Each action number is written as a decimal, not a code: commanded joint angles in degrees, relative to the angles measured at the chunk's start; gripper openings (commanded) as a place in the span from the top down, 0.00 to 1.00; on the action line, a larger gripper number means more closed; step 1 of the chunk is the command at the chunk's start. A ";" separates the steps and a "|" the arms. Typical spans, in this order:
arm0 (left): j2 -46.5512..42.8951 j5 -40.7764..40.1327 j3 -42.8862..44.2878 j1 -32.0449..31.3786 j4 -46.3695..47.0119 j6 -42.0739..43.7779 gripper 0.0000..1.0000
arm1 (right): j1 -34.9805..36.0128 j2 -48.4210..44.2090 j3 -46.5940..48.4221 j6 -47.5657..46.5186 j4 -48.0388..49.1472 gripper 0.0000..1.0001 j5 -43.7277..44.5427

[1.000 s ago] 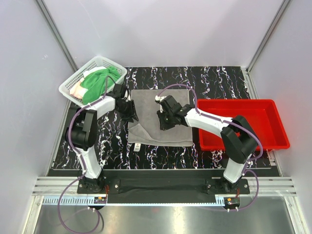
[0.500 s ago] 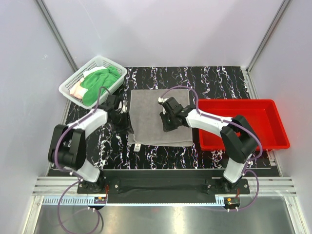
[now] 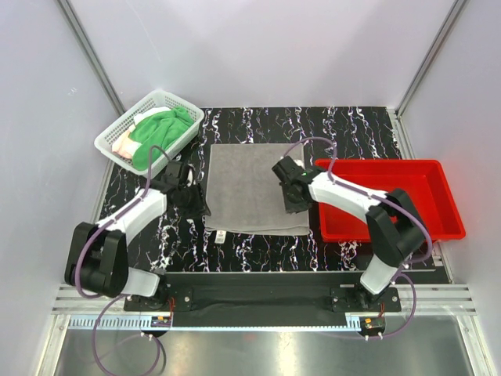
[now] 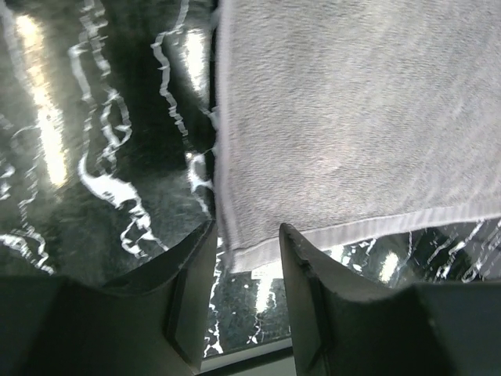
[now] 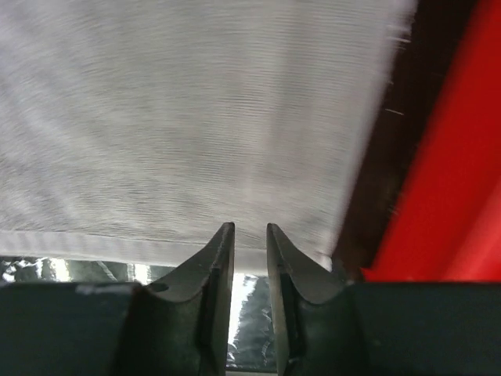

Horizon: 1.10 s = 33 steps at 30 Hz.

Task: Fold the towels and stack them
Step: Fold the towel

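Both left gripper [image 4: 246,229] and right gripper [image 5: 250,229] unclenched over near edge of grey towel [image 4: 352,117]; basket [image 3: 119,125] only overhead.

I count one grey towel [image 3: 250,192], one green towel [image 3: 160,133] and, as far as I can make out in the heap, two paler ones: a pinkish cloth [image 3: 121,146] and a whitish cloth [image 3: 147,117]. There is one white basket [image 3: 108,143] and one red tray [image 3: 438,196]. Two arms: the left arm [image 3: 141,213] and the right arm [image 3: 344,196].

Overhead view, two close wrist views, all on grey towel [image 3: 249,186]
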 commanded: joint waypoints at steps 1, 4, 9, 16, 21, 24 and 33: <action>-5.24 -5.19 -1.76 -0.14 3.14 -2.93 0.56 | -3.59 -6.99 -1.71 6.24 -5.05 0.70 5.41; -5.87 -3.11 -2.64 -0.22 5.42 -3.90 0.53 | -6.67 -8.49 -3.39 7.48 -5.23 0.68 5.15; -1.48 -1.77 -3.51 -1.45 6.74 -3.47 0.54 | -7.47 -7.71 -4.70 8.53 -4.18 0.69 2.60; -1.03 -3.35 -8.52 -2.07 8.76 -4.69 0.60 | -7.47 -4.81 -8.04 9.50 -1.45 0.70 0.58; -2.09 -5.11 -9.85 -2.07 8.68 -5.22 0.71 | -7.21 -4.01 -9.63 9.85 0.83 0.74 -0.92; -2.62 -5.29 -9.94 -2.07 8.59 -5.22 0.80 | -7.12 -5.33 -10.51 9.77 1.63 0.76 -1.01; -3.85 -5.63 -8.35 -2.07 7.01 -4.96 1.00 | -7.03 -6.30 -11.65 10.02 3.47 0.71 -3.73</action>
